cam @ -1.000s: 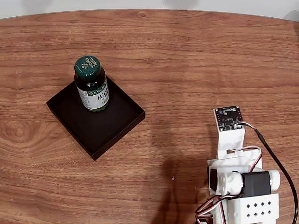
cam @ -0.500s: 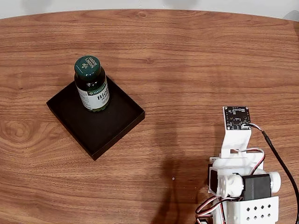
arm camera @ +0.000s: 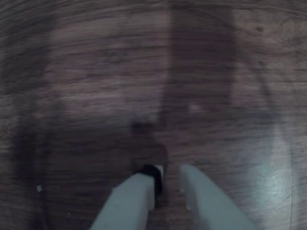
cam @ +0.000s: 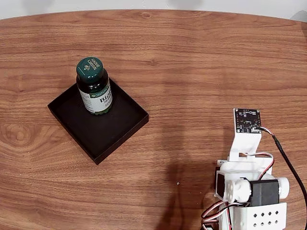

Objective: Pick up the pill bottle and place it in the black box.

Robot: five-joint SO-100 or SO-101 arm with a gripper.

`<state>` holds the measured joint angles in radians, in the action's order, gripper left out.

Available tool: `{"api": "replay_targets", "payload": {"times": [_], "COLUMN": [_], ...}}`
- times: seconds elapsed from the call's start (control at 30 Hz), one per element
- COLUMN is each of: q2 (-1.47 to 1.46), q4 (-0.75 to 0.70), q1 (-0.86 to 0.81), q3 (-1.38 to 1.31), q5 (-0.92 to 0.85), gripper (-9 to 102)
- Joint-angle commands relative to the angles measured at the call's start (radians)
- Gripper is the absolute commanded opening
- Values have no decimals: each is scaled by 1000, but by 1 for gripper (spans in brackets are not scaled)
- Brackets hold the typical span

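The arm has drawn back toward its base, its gripper [arm camera: 169, 178] empty with fingers seemingly almost together in the blurred wrist view, well apart from the pill bottle [cam: 94, 87] standing upright in the black box [cam: 115, 132], so the placing looks done.

One bottle [cam: 95, 92] — a single dark green cap on it and one white-and-green label; one black box [cam: 116, 130]; one wooden tabletop [cam: 192, 62] beneath them; one white robot arm [cam: 248, 184], carrying one small dark circuit board at its upper end; in the wrist view, one pair of jaws — two pale fingers [arm camera: 129, 201], counted singly.
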<state>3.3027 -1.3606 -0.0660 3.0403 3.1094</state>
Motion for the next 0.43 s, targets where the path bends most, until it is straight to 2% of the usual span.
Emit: {"api": "replay_targets", "payload": {"times": [0.0, 0.4], "q2": [6, 35], "q4": [-144, -152], "q1": [-15, -15], "q3": [-11, -11], "q5": [-58, -110], "gripper": [0, 0]}}
